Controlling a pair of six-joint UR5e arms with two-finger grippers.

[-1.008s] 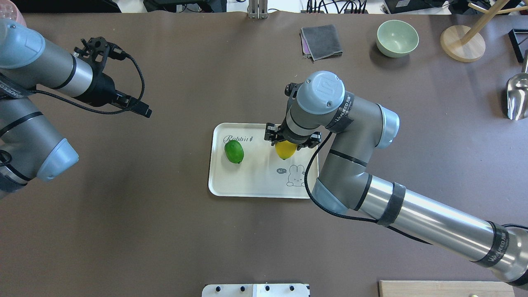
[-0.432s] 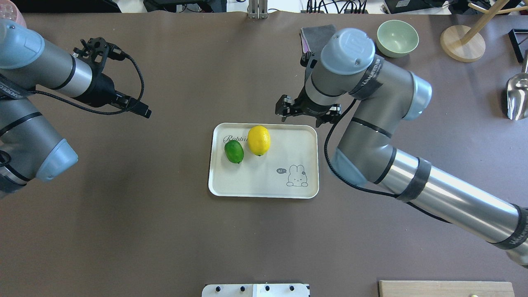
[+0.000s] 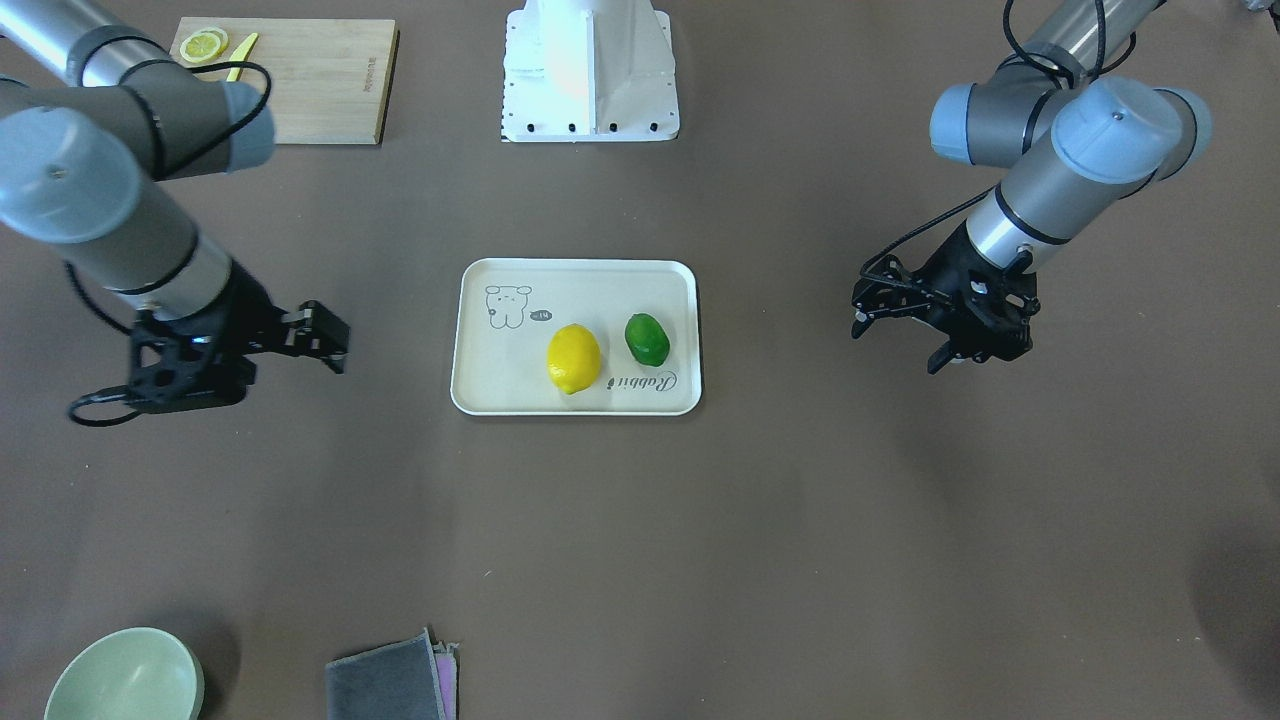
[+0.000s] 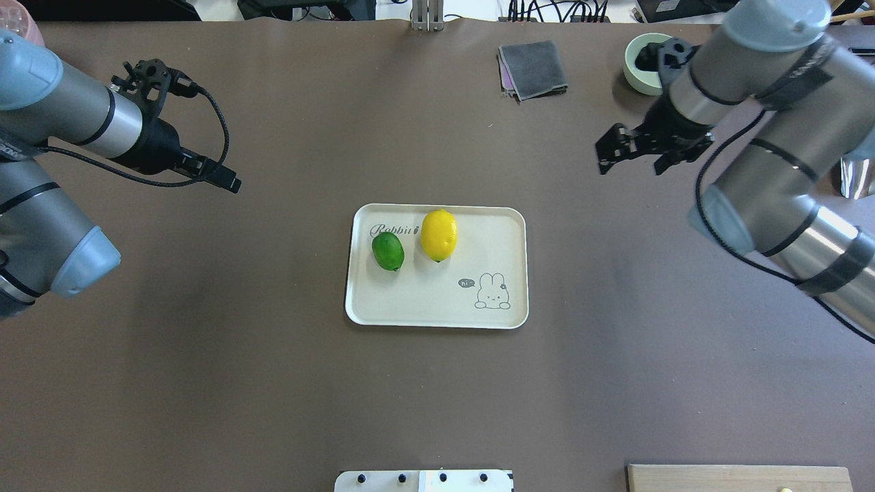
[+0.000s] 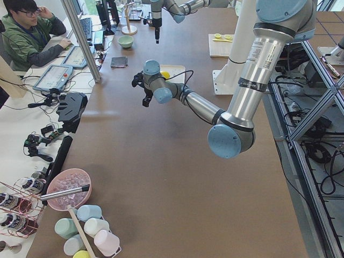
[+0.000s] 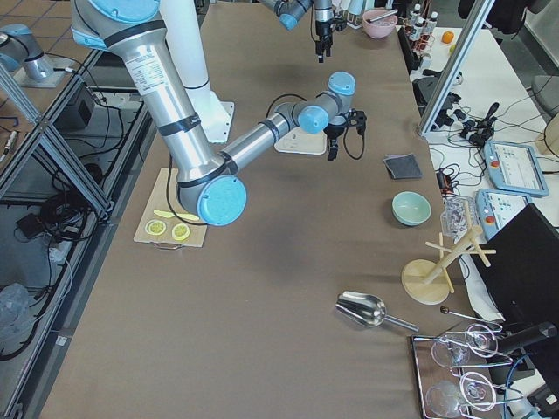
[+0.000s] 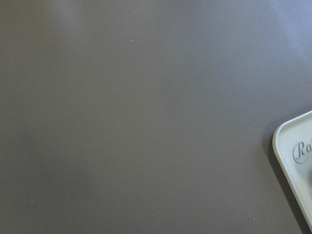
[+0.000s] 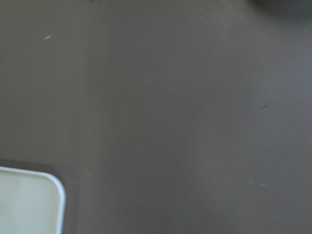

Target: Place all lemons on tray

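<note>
**A:** Where did the lemons end up?

**B:** Going left to right from overhead: the left claw hung over bare worktop, well apart from the tray. It was wide open. The green lemon and yellow lemon both lay on the tray, in the far part toward the robot's left, just beside each other and not touching. The right claw was spread wide and empty, up near the bowl. The task looked done.

**A:** How would they handle on a re-grip?

**B:** My read is that both are light, firm and glossy, so they'd likely roll or slip. I'd pinch across the short middle, not the pointed ends. The tray's rim is low, so a nudge could roll one off.

**A:** And the surface and room?

**B:** The worktop was flat, matte brown. A grey cloth and the bowl sat at the far edge. A cutting board with lemon slices was by the base. An operator sat at a desk alongside, and a metal scoop lay at the robot's right end.
</note>
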